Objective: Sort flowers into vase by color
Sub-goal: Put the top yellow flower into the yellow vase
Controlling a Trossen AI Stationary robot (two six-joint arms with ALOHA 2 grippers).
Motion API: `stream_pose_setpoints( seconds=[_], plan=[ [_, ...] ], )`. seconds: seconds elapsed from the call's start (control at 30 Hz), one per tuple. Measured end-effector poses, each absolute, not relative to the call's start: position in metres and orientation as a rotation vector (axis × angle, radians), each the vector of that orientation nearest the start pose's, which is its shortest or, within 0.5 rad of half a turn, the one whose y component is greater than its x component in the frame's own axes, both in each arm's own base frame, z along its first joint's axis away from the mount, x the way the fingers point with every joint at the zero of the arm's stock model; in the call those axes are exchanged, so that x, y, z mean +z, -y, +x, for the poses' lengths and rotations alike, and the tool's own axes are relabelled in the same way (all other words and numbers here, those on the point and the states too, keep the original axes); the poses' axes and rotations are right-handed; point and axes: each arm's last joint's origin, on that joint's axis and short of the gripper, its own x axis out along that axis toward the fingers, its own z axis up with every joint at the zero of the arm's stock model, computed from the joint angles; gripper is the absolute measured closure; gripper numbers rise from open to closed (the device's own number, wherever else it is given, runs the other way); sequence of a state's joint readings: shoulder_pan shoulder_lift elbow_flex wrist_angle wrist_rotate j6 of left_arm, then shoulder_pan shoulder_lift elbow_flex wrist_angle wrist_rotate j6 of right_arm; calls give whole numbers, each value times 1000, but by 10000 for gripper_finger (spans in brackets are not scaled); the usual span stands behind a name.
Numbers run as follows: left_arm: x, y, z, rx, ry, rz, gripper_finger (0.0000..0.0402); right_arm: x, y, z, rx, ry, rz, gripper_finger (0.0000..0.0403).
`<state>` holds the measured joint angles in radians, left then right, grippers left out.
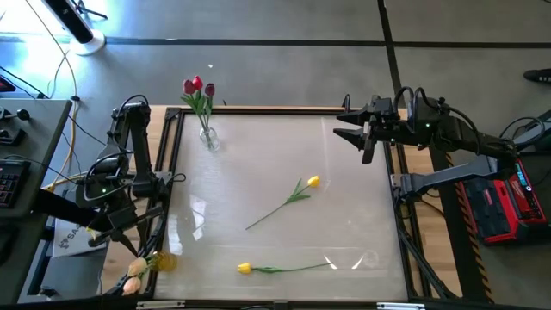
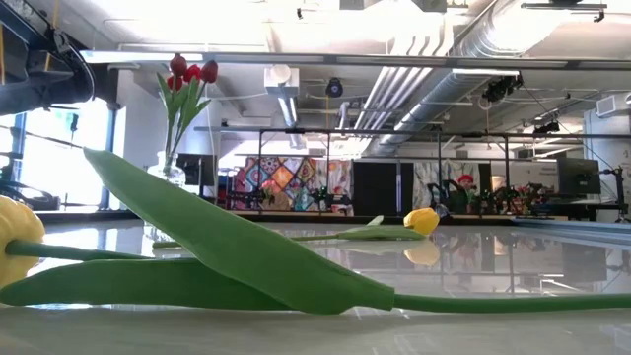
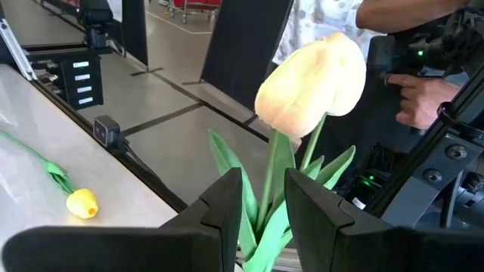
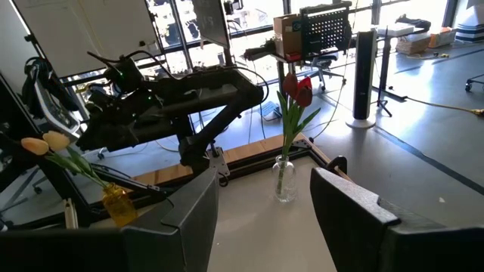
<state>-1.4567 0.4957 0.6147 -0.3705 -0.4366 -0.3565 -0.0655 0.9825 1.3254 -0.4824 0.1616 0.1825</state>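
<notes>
Two cream tulips (image 1: 133,275) stand tilted in a small amber vase (image 1: 164,261) at the table's near-left corner, heads leaning out past the edge. My left gripper (image 3: 264,198) is at them, open a little, a finger on each side of one stem (image 3: 268,177) below the cream head (image 3: 311,75). I cannot tell whether the leaves brush the fingers. Red and maroon tulips (image 1: 197,86) stand in a clear vase (image 1: 208,138) at the far left. Two yellow tulips (image 1: 312,181) (image 1: 244,268) lie flat on the table. My right gripper (image 1: 349,125) hovers open over the far-right corner.
The near yellow tulip's head (image 2: 15,232) and long leaf (image 2: 237,247) lie right before the low camera. A person's hand (image 3: 412,94) shows beyond the table's near-left corner. Black frame rails (image 1: 168,172) border the glossy tabletop.
</notes>
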Motion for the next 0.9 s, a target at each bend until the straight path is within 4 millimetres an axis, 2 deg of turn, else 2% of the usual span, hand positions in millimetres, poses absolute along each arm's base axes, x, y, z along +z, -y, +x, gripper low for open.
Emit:
stream_pose_setpoints(
  seconds=[0.17, 0.3, 0.6, 0.9],
  plan=[
    [296, 112, 25, -966, -337, -119, 314, 449, 16, 179, -239, -118, 175, 203],
    [307, 107, 26, -934, -340, -143, 314, 449, 16, 179, -239, -118, 175, 203],
    [324, 93, 30, -744, -382, -173, 314, 449, 16, 179, -238, -119, 175, 203],
    [332, 91, 42, -584, -379, -184, 314, 449, 16, 179, -239, -119, 175, 203]
  ],
)
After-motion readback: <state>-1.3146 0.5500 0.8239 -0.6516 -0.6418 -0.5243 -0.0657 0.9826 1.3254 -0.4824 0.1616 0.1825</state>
